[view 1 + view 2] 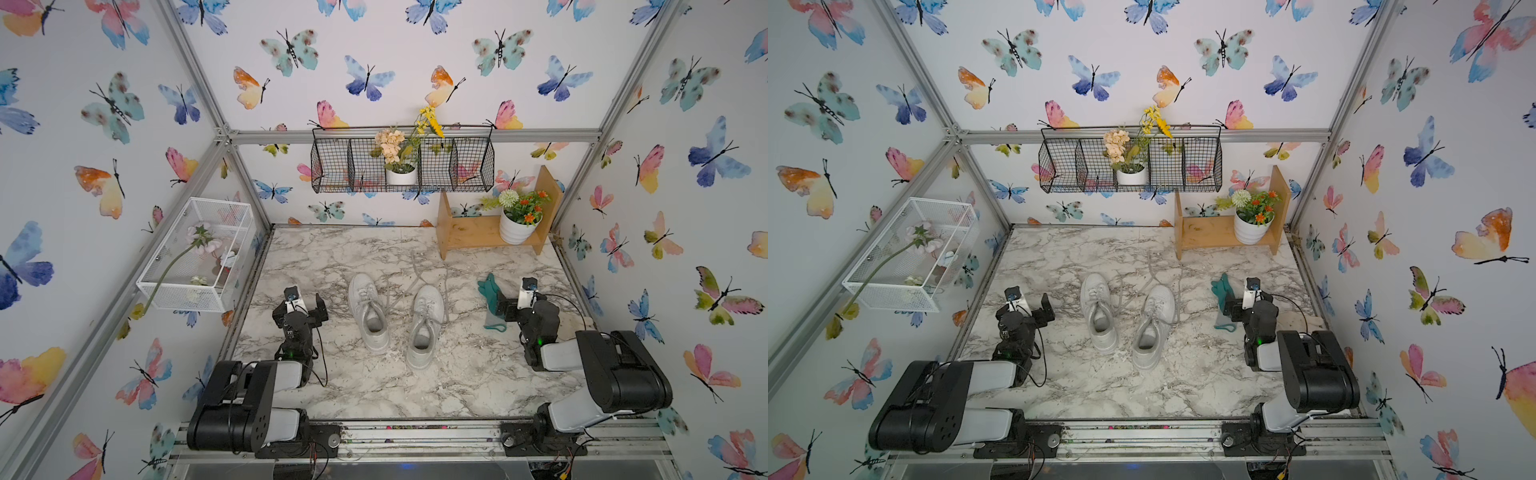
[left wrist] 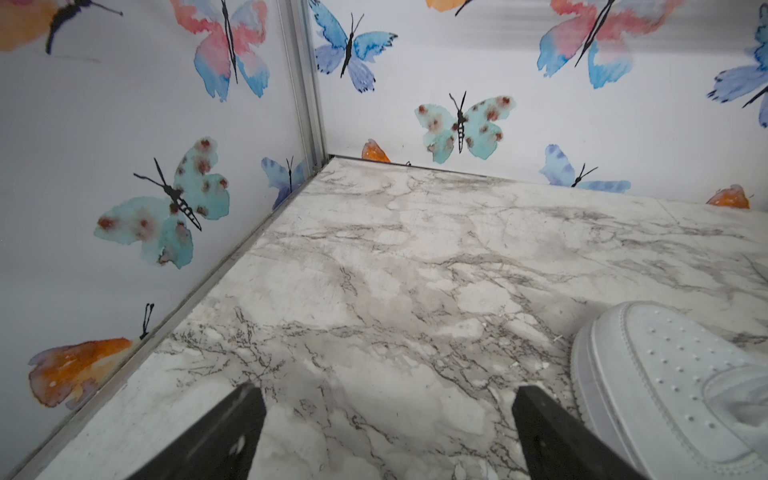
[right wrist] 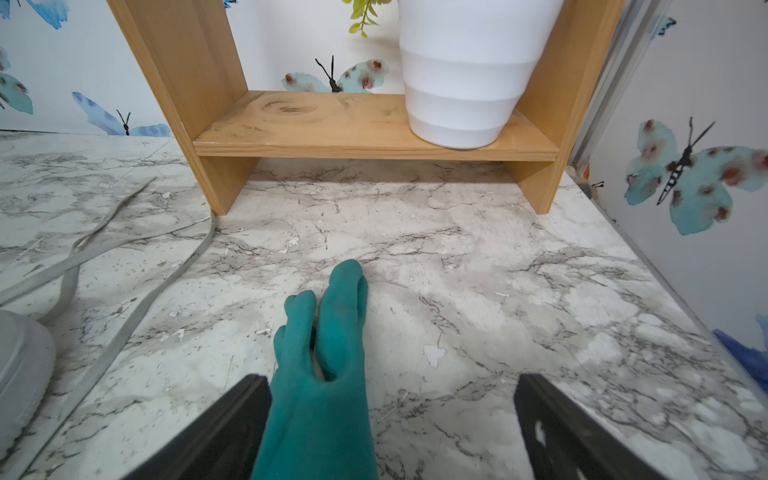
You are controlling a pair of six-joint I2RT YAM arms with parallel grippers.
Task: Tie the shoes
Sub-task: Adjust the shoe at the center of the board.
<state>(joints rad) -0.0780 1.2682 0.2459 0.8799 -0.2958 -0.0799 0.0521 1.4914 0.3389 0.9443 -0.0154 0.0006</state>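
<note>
The marble table [image 1: 374,386] fills the lower middle of both top views. My two arms sit folded low on it, the left arm [image 1: 295,328] at lower left and the right arm [image 1: 536,320] at lower right. I take that as a waiting pose that leaves the centre free.

The shoes [image 1: 368,309] stand side by side at mid-frame between the arms, heels down-frame toward my base and toes up-frame. That probably puts each one within reach of either arm. The teal glove [image 1: 487,289] lies to their right, in front of my right wrist and no part of the job.

The laces [image 1: 411,270] trail loose up-frame past the toes with no bow in them, so I judge the tying not begun.

My left pincer [image 2: 386,390] is spread wide over bare marble, a shoe toe at the frame's lower right. My right pincer [image 3: 392,377] is equally wide and grips nothing. The glove runs up between its fingers, close beside one; I cannot tell whether they touch.
</note>
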